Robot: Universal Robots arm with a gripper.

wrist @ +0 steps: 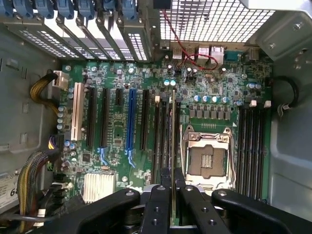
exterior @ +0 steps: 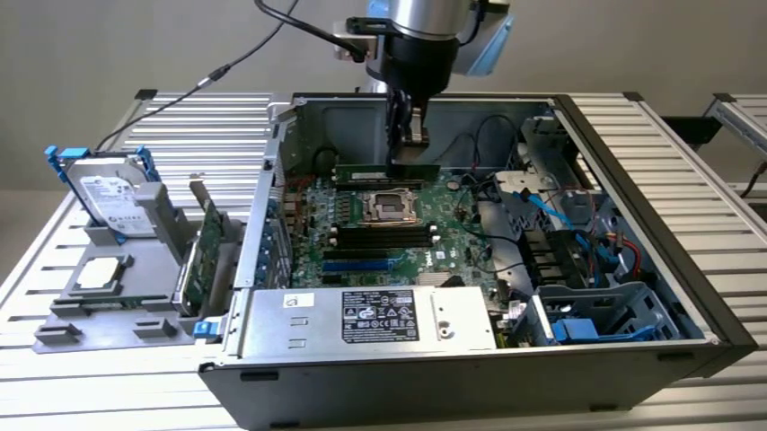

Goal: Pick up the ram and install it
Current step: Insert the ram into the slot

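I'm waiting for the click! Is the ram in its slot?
Cannot tell: the gripper holds the ram on edge at the slots.

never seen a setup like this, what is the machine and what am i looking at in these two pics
It is one robot arm with a two-fingered hand at its tip. One picture comes from a camera off the arm; the other from a camera on the wrist, looking down past the hand. On the slatted table lies an open computer case with its green motherboard exposed. At the exterior view's left a grey rack holds a silver hard drive and a wide green card. The hand is shut on the ram, a narrow green stick, held along the memory slots beside the processor socket.
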